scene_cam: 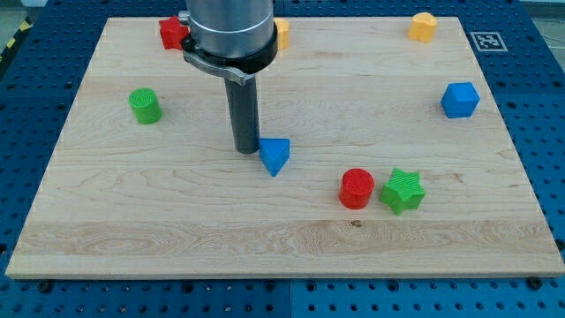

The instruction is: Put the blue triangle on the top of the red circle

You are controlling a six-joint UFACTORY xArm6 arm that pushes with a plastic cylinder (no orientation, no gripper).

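- Tip (pixel 246 151) of my rod down on the wooden board (pixel 282 243), just at the view's left of the blue triangle (pixel 274 156), touching it or so near that no gap shows.
- Blue triangle sits near the board's middle, its point aimed toward the view's bottom.
- Red circle (pixel 357 188) lies to the view's right and a little lower than the triangle, clearly apart from it.
- Green star (pixel 403 191) right beside the red circle on its right, the two just about touching.
- Blue cube (pixel 460 100) out by the right edge, well apart from the rest.
- Yellow block (pixel 423 27) up in the top right corner, its shape hard to settle from here.
- Green cylinder (pixel 145 106) alone on the left side.
- Red block (pixel 172 34) at the top, partly hidden behind the arm's grey housing (pixel 229 31); an orange-yellow block (pixel 282 34) peeks out on the housing's other side.
- No jaws on this rig, just the bare rod, holding nothing.
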